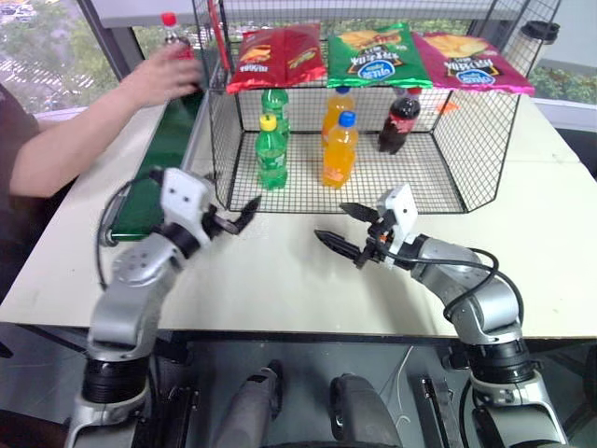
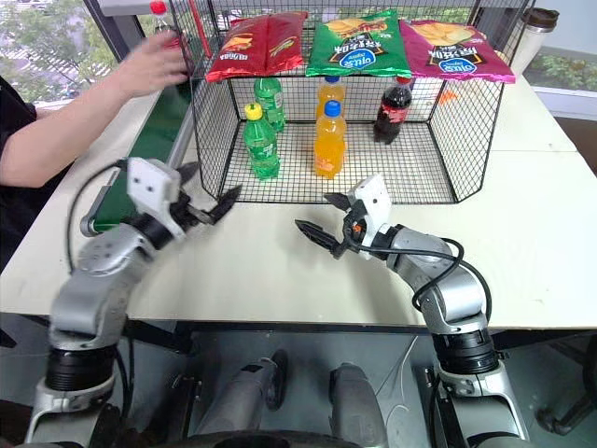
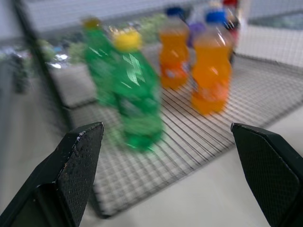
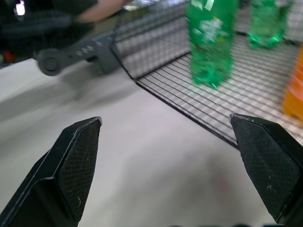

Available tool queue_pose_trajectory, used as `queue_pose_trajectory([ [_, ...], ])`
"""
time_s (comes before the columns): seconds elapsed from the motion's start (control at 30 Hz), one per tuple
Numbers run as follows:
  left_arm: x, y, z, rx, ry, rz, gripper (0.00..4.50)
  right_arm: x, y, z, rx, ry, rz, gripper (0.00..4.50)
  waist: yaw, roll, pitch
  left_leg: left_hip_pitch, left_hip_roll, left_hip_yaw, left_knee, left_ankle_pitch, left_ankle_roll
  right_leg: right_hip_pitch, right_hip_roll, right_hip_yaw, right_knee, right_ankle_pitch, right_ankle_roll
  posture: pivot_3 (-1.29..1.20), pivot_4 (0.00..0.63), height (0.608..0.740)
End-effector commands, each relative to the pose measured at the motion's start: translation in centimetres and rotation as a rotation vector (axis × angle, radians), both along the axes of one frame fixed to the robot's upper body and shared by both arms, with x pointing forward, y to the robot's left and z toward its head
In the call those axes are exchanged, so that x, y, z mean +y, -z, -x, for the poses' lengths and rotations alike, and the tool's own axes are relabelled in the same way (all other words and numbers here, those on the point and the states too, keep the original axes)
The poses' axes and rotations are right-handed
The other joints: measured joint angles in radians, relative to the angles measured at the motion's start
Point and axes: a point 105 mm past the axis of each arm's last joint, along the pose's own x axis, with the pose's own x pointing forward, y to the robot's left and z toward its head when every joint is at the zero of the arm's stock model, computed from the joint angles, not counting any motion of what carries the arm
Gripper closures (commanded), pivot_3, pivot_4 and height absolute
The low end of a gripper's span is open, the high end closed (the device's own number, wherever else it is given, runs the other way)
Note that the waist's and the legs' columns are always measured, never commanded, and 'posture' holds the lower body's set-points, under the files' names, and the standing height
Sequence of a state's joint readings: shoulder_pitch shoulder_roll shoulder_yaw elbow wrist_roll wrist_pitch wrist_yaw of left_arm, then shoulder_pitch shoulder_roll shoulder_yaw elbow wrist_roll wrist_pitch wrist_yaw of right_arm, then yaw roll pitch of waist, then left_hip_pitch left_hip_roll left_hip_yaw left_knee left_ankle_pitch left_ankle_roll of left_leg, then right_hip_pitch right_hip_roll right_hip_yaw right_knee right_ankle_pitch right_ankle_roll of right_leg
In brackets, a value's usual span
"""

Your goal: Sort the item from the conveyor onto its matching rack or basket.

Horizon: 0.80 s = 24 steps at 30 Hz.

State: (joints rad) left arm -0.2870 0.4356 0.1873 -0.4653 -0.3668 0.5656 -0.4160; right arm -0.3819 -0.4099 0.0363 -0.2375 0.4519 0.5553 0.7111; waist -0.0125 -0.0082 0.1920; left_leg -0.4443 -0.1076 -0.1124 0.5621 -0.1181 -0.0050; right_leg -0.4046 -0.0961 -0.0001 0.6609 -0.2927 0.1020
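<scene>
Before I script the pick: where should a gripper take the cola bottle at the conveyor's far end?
Probably the cola bottle by its body below the red cap, jaws level, from the side, once the person's hand lets go: it stands upright on the conveyor.

Three chip bags lie side by side on the slanted wire shelf (image 1: 522,42): a red bag (image 1: 277,58), a green bag (image 1: 378,56) and a pink bag (image 1: 471,62). Beneath them stand two green soda bottles (image 1: 271,151), one behind the other, and two orange-drink bottles (image 1: 340,149) just beside them. All rest over a pale bench (image 1: 280,280). A white cup with a dark lid (image 1: 540,37) stands at the far right corner.
</scene>
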Motion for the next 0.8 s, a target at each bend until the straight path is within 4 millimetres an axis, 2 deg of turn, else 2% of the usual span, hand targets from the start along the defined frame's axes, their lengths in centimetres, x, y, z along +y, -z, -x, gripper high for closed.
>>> queue_pose_trajectory([
  [0.03, 2.0, -1.8, 1.1, -0.034, -0.034, -0.023, 0.0, 1.1, -2.4, 1.2, -0.092, -0.093, -0.011, 0.02, 0.0, 0.0, 0.0, 0.0, 0.0, 0.0, 0.0, 0.0, 0.0, 0.0, 0.0, 0.0, 0.0, 0.0, 0.0, 0.0, 0.15, 0.738],
  [0.13, 3.7, -2.3, 1.7, -0.011, -0.059, 0.009, 0.0, 1.8, -2.9, 1.9, -0.108, -0.155, -0.004, 0.02, 0.001, 0.0, 0.0, 0.0, 0.0, 0.0, 0.0, 0.0, 0.0, 0.0, 0.0, 0.0, 0.0, 0.0, -0.001, 0.0, 0.15, 0.738],
  [0.33, 6.6, -1.0, 2.5, 0.047, -0.143, 0.014, 0.0, 2.5, -3.5, 2.5, -0.13, -0.215, 0.013, 0.02, 0.001, 0.0, 0.0, 0.0, 0.0, 0.0, 0.0, 0.0, 0.0, 0.0, 0.0, 0.001, 0.0, -0.001, -0.002, 0.0, 0.15, 0.738],
  [0.57, 13.2, 0.8, 2.2, 0.011, -0.501, 0.057, 0.0, 2.9, -3.5, 2.3, -0.133, -0.241, 0.02, 0.02, 0.002, -0.001, -0.001, 0.0, 0.0, 0.0, 0.0, 0.0, 0.0, 0.0, -0.001, 0.001, 0.0, -0.001, -0.003, 0.0, 0.15, 0.738],
  [0.8, 13.9, 1.7, 2.0, 0.017, -0.533, 0.097, 0.0, 3.1, -3.4, 2.1, -0.133, -0.243, 0.017, 0.02, 0.002, -0.002, -0.001, 0.0, 0.0, 0.0, 0.0, 0.0, 0.0, -0.001, -0.001, 0.001, -0.002, -0.001, -0.003, 0.0, 0.15, 0.738],
])
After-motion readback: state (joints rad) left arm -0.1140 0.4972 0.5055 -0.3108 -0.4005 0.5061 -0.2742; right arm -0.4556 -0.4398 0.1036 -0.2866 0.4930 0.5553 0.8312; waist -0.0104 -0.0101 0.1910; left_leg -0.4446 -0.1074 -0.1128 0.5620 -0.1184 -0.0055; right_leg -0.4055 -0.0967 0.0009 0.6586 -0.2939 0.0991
